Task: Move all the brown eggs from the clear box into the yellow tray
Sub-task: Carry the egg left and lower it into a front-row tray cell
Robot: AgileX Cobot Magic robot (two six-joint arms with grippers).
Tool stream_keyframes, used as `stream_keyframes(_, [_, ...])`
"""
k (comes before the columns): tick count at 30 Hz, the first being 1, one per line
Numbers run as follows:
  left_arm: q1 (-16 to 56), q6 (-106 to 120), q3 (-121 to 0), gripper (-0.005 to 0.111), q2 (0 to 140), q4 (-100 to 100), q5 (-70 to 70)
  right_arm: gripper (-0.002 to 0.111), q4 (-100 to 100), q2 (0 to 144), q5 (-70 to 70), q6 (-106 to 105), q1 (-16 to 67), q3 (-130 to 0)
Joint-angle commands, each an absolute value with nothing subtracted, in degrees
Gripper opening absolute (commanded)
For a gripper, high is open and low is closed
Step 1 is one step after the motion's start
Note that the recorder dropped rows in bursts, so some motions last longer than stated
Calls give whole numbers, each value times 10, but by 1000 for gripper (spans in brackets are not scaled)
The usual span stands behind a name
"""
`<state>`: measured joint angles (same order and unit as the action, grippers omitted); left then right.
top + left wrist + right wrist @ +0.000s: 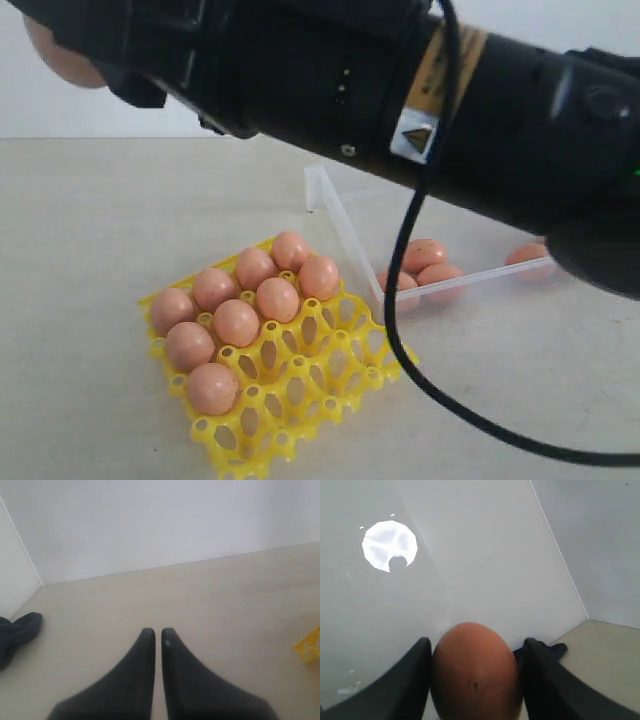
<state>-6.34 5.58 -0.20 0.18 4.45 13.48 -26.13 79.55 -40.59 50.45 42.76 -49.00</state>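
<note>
The yellow tray (330, 385) lies at the front of the table with several brown eggs (236, 322) filling its far and left cups. Behind it to the right, the clear box (345, 235) holds several more brown eggs (438, 275). My right arm stretches across the top of the exterior view, and the right gripper (475, 652) is shut on one brown egg (475, 677), held high up at the far left (62, 58), well above the tray. My left gripper (158, 632) is shut and empty over bare table, with a tray corner (310, 645) off to one side.
A black cable (400, 330) hangs from the right arm and loops down in front of the box and the tray's right side. A dark cloth (17, 630) lies by the wall corner. White walls border the table.
</note>
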Motion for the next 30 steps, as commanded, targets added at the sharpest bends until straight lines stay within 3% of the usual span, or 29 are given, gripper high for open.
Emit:
stream_keyframes(1, [-61,54,0,4,0,43,133,0,-330,896,-552,643,331,-494])
stream_keyframes(4, [-61,54,0,4,0,43,133,0,-373,950,-616,690,292,-494])
stream_keyframes(12, [-61,54,0,4,0,43,133,0,-560,1078,-552,716,292,-494])
stream_keyframes(18, [-61,54,0,4,0,43,133,0,-564,1091,-430,710,292,-493])
stream_keyframes(30, [-61,54,0,4,0,43,133,0,-659,1092,-399,710,292,-493])
